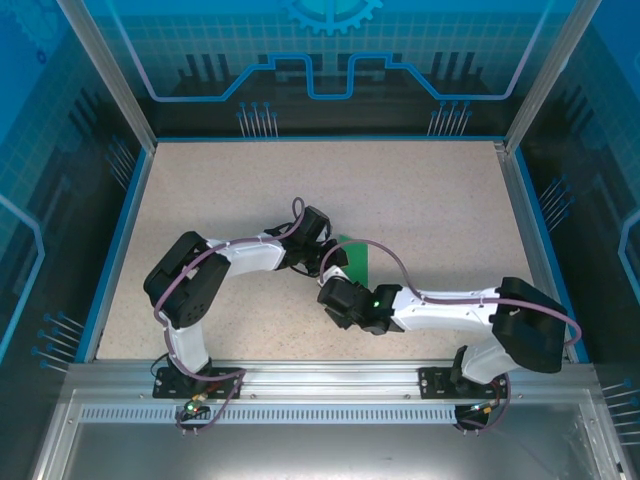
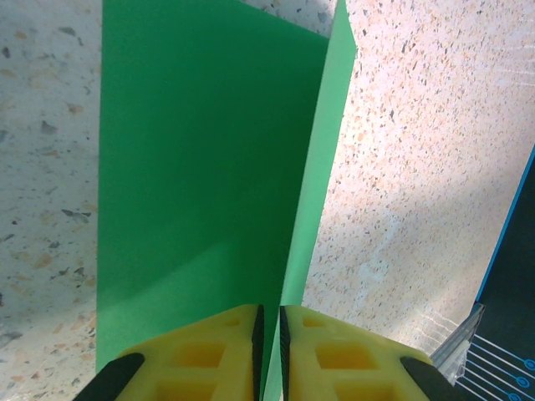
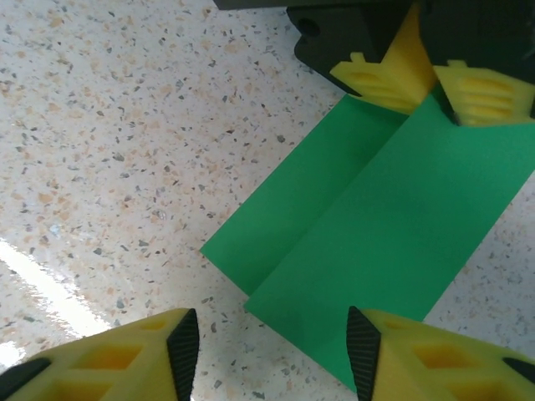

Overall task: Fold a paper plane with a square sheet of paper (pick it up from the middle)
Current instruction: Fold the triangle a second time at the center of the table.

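While I watch from overhead, the paper (image 1: 356, 262) lies near the middle of the table (image 1: 220, 190), between the two wrists. The left gripper (image 2: 269, 322) has its yellow fingers pressed nearly together on a raised flap of the paper, the thin green edge standing up between them while the rest lies flat on the speckled top. From the right wrist I see two overlapping green strips with a crease along them, pinched at the far edge. The right gripper (image 3: 272, 338) hovers with fingers spread wide, one over bare table, the other over the paper's near corner. A blue gear graphic (image 1: 333, 12) marks the back wall.
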Controlling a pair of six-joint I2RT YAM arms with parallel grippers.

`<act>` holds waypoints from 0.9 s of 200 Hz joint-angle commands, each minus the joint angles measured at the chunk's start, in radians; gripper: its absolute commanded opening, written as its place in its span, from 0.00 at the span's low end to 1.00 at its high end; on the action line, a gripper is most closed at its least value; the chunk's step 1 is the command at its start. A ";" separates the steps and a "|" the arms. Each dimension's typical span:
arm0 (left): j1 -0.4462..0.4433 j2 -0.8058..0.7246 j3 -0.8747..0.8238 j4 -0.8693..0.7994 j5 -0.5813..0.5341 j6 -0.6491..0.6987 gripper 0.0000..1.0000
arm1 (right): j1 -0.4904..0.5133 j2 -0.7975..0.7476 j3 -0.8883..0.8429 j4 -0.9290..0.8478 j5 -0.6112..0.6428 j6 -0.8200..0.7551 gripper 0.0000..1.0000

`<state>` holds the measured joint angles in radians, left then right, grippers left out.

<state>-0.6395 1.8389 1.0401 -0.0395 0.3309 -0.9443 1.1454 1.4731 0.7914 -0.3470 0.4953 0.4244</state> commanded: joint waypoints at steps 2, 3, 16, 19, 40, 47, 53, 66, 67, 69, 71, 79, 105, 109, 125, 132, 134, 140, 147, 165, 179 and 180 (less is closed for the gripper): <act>0.006 -0.005 0.005 -0.022 0.023 -0.013 0.17 | 0.022 0.018 0.032 -0.026 0.052 0.010 0.47; 0.006 -0.006 0.006 -0.022 0.023 -0.013 0.17 | 0.023 0.018 0.032 -0.026 0.053 0.010 0.47; 0.005 -0.007 0.008 -0.022 0.023 -0.010 0.17 | 0.025 0.021 0.038 -0.029 0.059 0.010 0.43; 0.005 -0.007 0.008 -0.023 0.022 -0.011 0.17 | 0.027 0.021 0.038 -0.030 0.062 0.011 0.42; 0.005 -0.007 0.009 -0.026 0.020 -0.008 0.17 | 0.030 0.021 0.043 -0.042 0.082 0.018 0.37; 0.006 -0.007 0.009 -0.028 0.020 -0.007 0.17 | 0.029 0.022 0.046 -0.049 0.090 0.023 0.35; 0.005 -0.008 0.011 -0.028 0.020 -0.007 0.17 | 0.030 0.025 0.047 -0.055 0.096 0.028 0.33; 0.006 -0.009 0.009 -0.030 0.019 -0.007 0.18 | 0.030 0.024 0.046 -0.059 0.098 0.032 0.27; 0.006 -0.009 0.009 -0.030 0.018 -0.007 0.18 | 0.030 0.024 0.045 -0.059 0.100 0.032 0.26; 0.006 -0.010 0.010 -0.031 0.017 -0.007 0.18 | 0.030 0.023 0.046 -0.060 0.100 0.034 0.26; 0.005 -0.011 0.011 -0.032 0.017 -0.007 0.18 | 0.030 0.023 0.045 -0.061 0.101 0.035 0.25; 0.005 -0.013 0.009 -0.032 0.018 -0.006 0.18 | 0.030 0.021 0.045 -0.062 0.102 0.037 0.22; 0.006 -0.018 0.009 -0.039 0.013 -0.004 0.18 | 0.030 0.018 0.044 -0.070 0.112 0.044 0.16; 0.006 -0.019 0.010 -0.039 0.013 -0.002 0.18 | 0.030 0.017 0.045 -0.072 0.112 0.045 0.14; 0.007 -0.023 0.011 -0.046 0.007 -0.002 0.20 | 0.030 0.010 0.046 -0.074 0.111 0.048 0.10; 0.006 -0.026 0.010 -0.050 0.002 -0.003 0.22 | 0.030 0.006 0.046 -0.072 0.109 0.049 0.08; 0.006 -0.027 0.010 -0.051 0.001 -0.002 0.23 | 0.030 0.005 0.047 -0.072 0.109 0.048 0.07; 0.006 -0.031 0.011 -0.059 -0.005 -0.001 0.26 | 0.029 0.001 0.048 -0.070 0.106 0.048 0.06; 0.006 -0.038 0.009 -0.072 -0.017 0.001 0.31 | 0.030 -0.003 0.051 -0.068 0.105 0.049 0.05; 0.013 -0.068 0.005 -0.104 -0.051 0.006 0.37 | 0.023 -0.001 0.061 -0.071 0.092 0.059 0.01; 0.028 -0.099 -0.011 -0.118 -0.072 -0.002 0.50 | 0.012 0.003 0.076 -0.077 0.074 0.071 0.00; 0.030 -0.102 -0.012 -0.121 -0.075 -0.003 0.50 | 0.012 0.004 0.077 -0.076 0.072 0.072 0.00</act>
<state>-0.6365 1.8225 1.0397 -0.0994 0.3046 -0.9440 1.1599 1.4834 0.8181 -0.4049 0.5755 0.4637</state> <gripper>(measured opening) 0.434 0.045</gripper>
